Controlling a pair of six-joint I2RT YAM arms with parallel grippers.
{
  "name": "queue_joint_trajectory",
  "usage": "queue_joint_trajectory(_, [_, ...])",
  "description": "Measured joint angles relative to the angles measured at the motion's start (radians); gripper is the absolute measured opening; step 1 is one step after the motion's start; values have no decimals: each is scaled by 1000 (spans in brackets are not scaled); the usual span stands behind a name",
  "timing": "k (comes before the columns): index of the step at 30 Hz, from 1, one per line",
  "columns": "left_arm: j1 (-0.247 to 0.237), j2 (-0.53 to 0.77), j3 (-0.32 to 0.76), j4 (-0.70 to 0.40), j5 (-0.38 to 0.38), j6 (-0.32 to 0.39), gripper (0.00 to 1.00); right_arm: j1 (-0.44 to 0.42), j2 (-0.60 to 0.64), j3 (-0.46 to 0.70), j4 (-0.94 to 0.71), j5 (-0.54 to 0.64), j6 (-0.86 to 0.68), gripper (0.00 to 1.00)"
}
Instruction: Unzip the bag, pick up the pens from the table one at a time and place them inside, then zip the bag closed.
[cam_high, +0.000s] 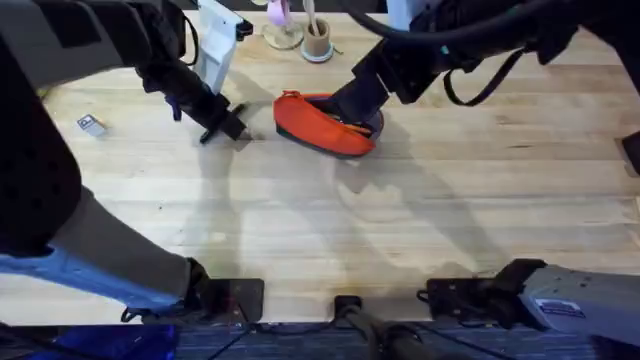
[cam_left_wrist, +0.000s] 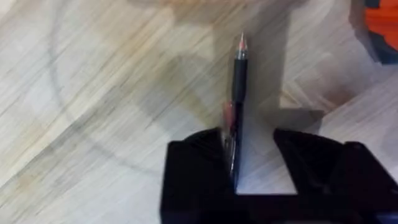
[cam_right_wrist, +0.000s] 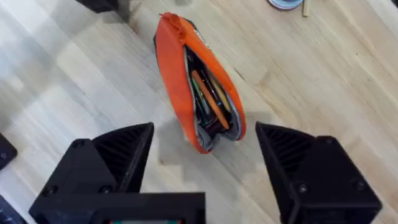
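Overhead, the bag (cam_high: 325, 125) lay on the table (cam_high: 420, 230) slightly beyond centre, its mouth turned toward the right arm. The right gripper (cam_high: 352, 108) hung well above that mouth, probably to steady the opening for loading. The left gripper (cam_high: 226, 126) sat low over the wood just left of the bag, close enough for a short carry across. Beyond the bag stood a small cup (cam_high: 317, 45) with sticks in it, and a little tag (cam_high: 90, 124) lay far left.

From the left wrist, the black fingers (cam_left_wrist: 193, 168) were closing on a pen (cam_left_wrist: 237, 106), around its rear half so the tip pointed forward, clear of the pads. That hold would suit sliding the pen in tip first. An orange corner of the bag (cam_left_wrist: 380, 18) showed at the frame's edge.

From the right wrist, the gripper (cam_right_wrist: 202, 155) stood with its fingers wide apart, well above the near end of the bag (cam_right_wrist: 177, 81) without touching it. The bag was unzipped and gaping: orange cloth, grey lining, with several pens (cam_right_wrist: 208, 99) already lying lengthwise inside, one of them orange.
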Motion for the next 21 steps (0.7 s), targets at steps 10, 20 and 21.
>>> queue_joint_trajectory(10, [-2, 5, 1, 12, 42, -4, 78, 0, 0, 0, 0, 0, 0, 997])
queue_joint_trajectory(20, [-3, 5, 6, 9, 45, -7, 60, 0, 0, 0, 0, 0, 0, 997])
queue_joint_trajectory(21, [-3, 7, 11, 3, 45, -7, 59, 0, 0, 0, 0, 0, 0, 997])
